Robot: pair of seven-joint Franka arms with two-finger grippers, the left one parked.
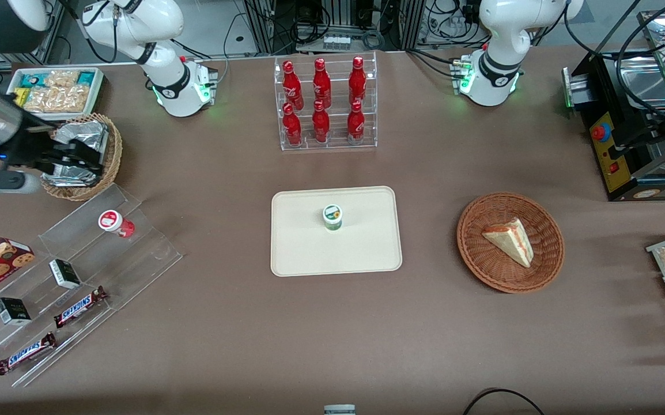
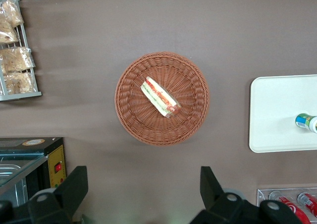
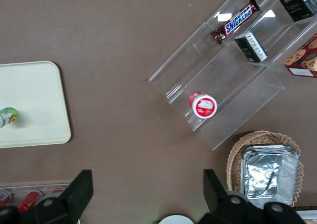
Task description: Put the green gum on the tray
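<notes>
The green gum point(image 1: 332, 217) stands upright on the tray point(image 1: 309, 253), a little toward twelve o'clock of the tray's middle as the front camera sees it, with nothing touching it. The gripper point(image 1: 82, 159) is well apart from it, up at the working arm's end of the table, over the wicker basket of foil packs point(image 1: 87, 155), its fingers spread wide and holding nothing. The red canister point(image 1: 114, 222) sits on the clear tiered shelf point(image 1: 79, 276). Judged from this, the placing looks done; little remains beyond parking the arm.
</notes>
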